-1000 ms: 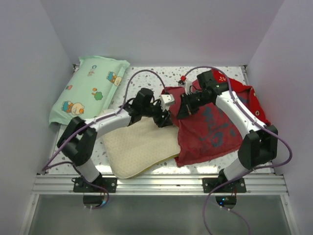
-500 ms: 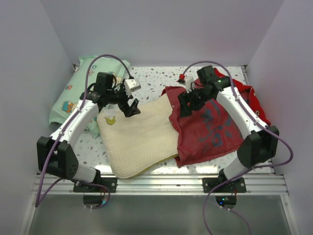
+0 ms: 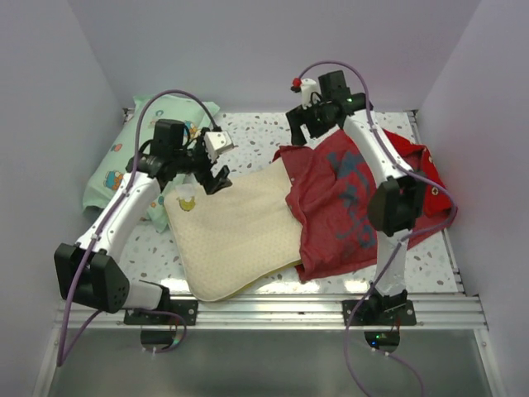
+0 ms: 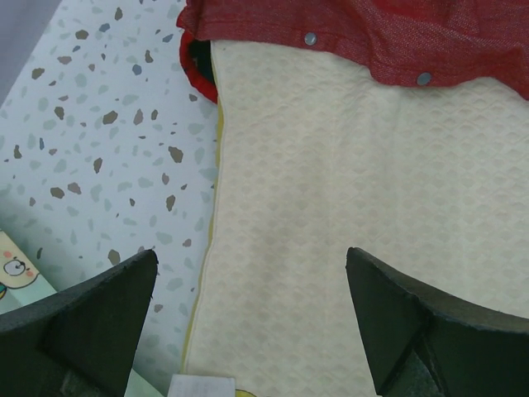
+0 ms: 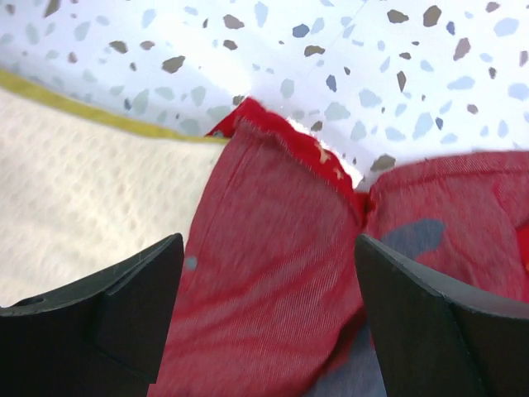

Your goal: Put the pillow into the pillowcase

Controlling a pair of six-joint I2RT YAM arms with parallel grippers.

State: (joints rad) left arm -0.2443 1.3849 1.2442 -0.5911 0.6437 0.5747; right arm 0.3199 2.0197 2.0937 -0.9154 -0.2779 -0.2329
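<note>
Gaping left gripper [image 4: 250,253] and right gripper [image 5: 269,240] hover; top view misses pillowcase [image 4: 372,29] snaps [image 4: 310,38].

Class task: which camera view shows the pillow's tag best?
The top external view: the tag shows whole, at a far corner of the pillow. The left wrist view catches only its edge at the frame's bottom. The right wrist view misses it.
</note>
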